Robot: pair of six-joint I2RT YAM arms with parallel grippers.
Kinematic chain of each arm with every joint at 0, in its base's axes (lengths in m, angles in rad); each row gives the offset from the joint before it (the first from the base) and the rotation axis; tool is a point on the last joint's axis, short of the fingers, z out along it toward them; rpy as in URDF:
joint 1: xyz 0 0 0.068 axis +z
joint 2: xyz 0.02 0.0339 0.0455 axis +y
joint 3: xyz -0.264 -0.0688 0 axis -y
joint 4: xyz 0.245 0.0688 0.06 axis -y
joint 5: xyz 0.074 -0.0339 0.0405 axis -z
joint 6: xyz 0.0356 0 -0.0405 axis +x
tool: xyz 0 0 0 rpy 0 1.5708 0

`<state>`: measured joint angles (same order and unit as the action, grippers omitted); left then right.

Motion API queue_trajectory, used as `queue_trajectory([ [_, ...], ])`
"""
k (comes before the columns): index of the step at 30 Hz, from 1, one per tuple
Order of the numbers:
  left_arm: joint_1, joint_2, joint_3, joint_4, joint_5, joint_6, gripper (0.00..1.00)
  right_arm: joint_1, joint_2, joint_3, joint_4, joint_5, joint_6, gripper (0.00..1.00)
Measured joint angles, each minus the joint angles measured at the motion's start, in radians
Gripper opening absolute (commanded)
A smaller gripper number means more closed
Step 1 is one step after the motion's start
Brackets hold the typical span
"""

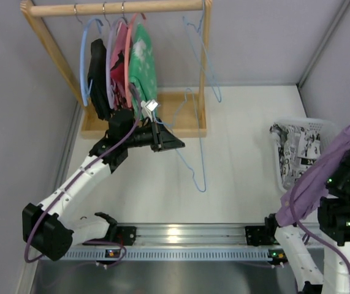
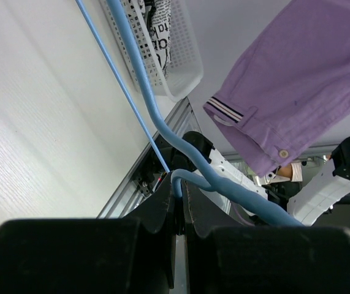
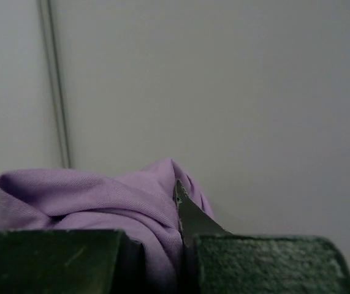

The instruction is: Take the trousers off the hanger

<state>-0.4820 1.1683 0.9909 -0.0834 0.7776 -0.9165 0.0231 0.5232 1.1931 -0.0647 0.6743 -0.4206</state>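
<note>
Trousers [image 2: 309, 73] of soft, plain lilac cloth hang in a loose, creased swag at the right of the table [image 1: 242, 165], with a buttoned cuff and a striped tab showing in the left wrist view. They are off the hanger [image 2: 139, 76] and well apart from it, draped over the right arm beside a white plastic basket [image 1: 314, 124] with perforated walls that holds black-and-white printed fabric. The right gripper [image 3: 184, 239] is raised toward the wall, and its dark fingers are pinched tight on a bunched fold of the lilac cloth.

The hanger is thin light-blue wire bent into a triangle. It tilts down toward the table in front of a wooden rack [image 1: 113, 8], where black, pink and green garments hang close together. The left arm reaches forward and to the right from its base, with its elbow low and its wrist level near the rack's foot. The left gripper [image 2: 179, 193] is clamped closed on a curved stretch of the blue wire, with no gap between the fingers.
</note>
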Motion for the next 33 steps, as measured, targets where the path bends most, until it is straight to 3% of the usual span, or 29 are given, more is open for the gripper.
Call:
queue_trajectory([
  [6,0.0,-0.027,0.0,-0.002,0.0,0.0,0.0,-0.001,0.018,-0.168,0.093,0.112,-0.182,0.0],
  [16,0.0,-0.08,0.0,-0.002,0.0,-0.001,0.0,-0.076,0.132,-0.284,0.24,0.12,-0.358,0.0],
  [25,0.0,-0.097,0.0,-0.002,0.003,0.0,0.0,-0.332,0.394,-0.29,0.261,-0.06,-0.299,0.0],
  [33,-0.002,-0.103,0.0,-0.002,0.007,0.016,0.0,-0.347,0.758,-0.263,0.154,-0.213,-0.182,0.0],
])
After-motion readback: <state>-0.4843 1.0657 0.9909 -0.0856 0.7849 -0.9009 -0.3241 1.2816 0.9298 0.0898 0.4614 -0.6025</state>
